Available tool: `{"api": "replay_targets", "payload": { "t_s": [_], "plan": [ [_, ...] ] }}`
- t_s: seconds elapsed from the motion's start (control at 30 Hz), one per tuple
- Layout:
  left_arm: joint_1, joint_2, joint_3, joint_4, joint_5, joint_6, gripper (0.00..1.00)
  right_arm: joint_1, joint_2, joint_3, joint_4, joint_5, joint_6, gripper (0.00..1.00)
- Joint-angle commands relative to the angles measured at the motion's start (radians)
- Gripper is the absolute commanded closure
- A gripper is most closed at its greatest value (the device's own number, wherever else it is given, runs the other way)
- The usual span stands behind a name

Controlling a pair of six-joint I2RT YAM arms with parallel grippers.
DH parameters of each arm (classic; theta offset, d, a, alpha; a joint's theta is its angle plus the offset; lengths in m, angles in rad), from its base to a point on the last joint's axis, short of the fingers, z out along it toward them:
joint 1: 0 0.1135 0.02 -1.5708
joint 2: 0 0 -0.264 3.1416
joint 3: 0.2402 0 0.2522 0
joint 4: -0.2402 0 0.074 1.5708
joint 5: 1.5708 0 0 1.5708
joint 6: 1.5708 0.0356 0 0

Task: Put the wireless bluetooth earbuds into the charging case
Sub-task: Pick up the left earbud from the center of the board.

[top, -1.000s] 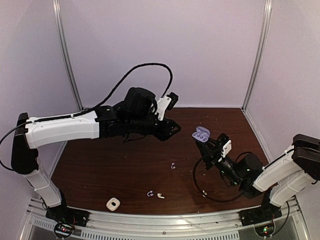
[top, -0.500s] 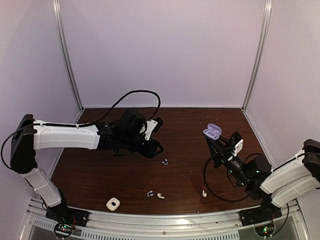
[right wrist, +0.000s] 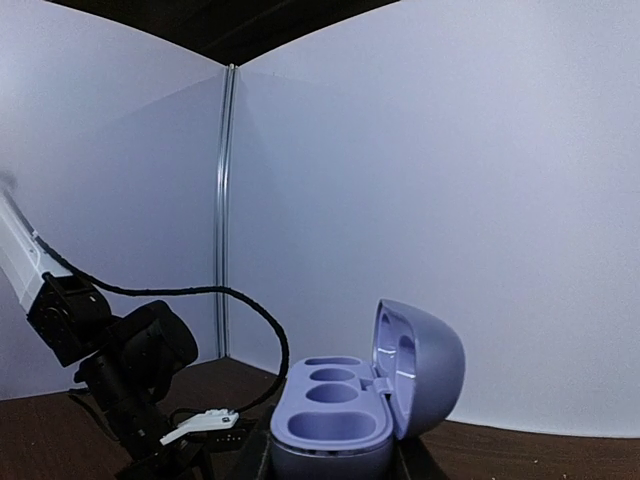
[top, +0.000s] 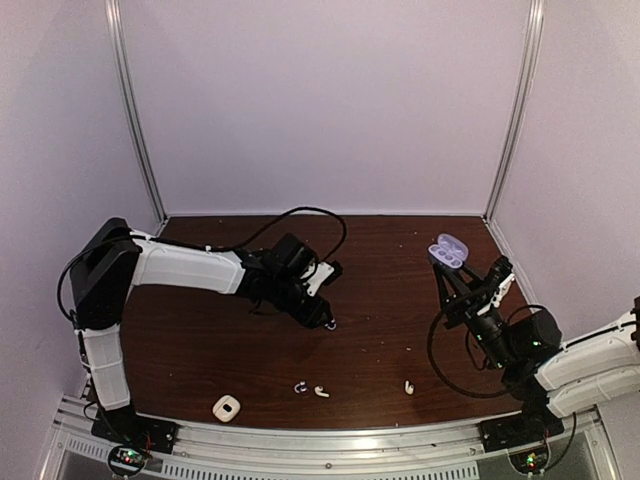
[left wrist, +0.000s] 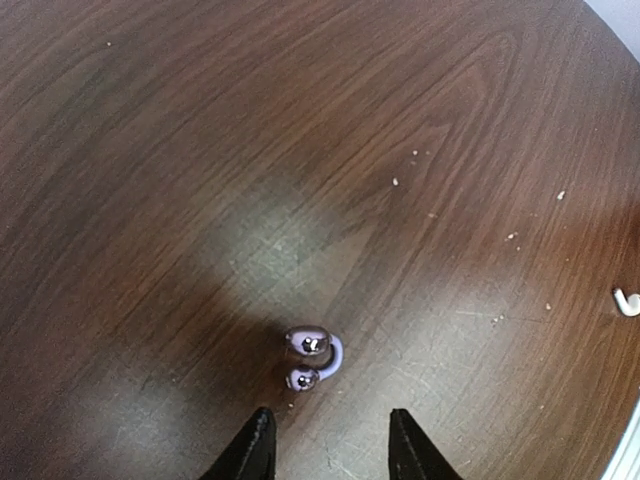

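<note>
We see the left arm has folded down from its raised reach over the back of the desk [top: 400, 320]. Its left tool [top: 322, 318] has dropped low and come nearer to us, and now hangs just above the purple earbud [top: 330, 323]. That earbud shows a little further left than a second ago. The right arm has drawn back toward the right wall. Its right tool [top: 450, 264] has carried the open charging case [top: 448, 247] rightward and toward the back, well apart from the left tool now.
</note>
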Motion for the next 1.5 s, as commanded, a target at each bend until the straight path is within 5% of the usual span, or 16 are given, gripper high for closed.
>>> {"api": "replay_targets", "payload": {
  "t_s": [0.0, 0.27, 1.07, 1.33, 1.47],
  "plan": [
    [-0.001, 0.026, 0.023, 0.010, -0.019, -0.091, 0.61, -0.008, -0.034, -0.024, -0.035, -0.004, 0.026, 1.00],
    [-0.001, 0.040, -0.027, 0.104, -0.016, -0.205, 0.66, -0.011, -0.047, -0.033, -0.044, 0.001, 0.022, 1.00],
    [0.043, 0.215, 0.136, 0.020, -0.130, -0.043, 0.77, -0.034, -0.039, -0.034, -0.039, -0.006, 0.016, 1.00],
    [0.048, 0.232, 0.211, 0.049, -0.259, 0.074, 0.62, -0.038, -0.017, -0.022, -0.025, -0.021, 0.023, 1.00],
    [0.057, 0.192, 0.178, 0.072, -0.292, -0.004, 0.62, -0.038, -0.019, -0.017, -0.032, -0.028, 0.023, 1.00]
  ]
}}
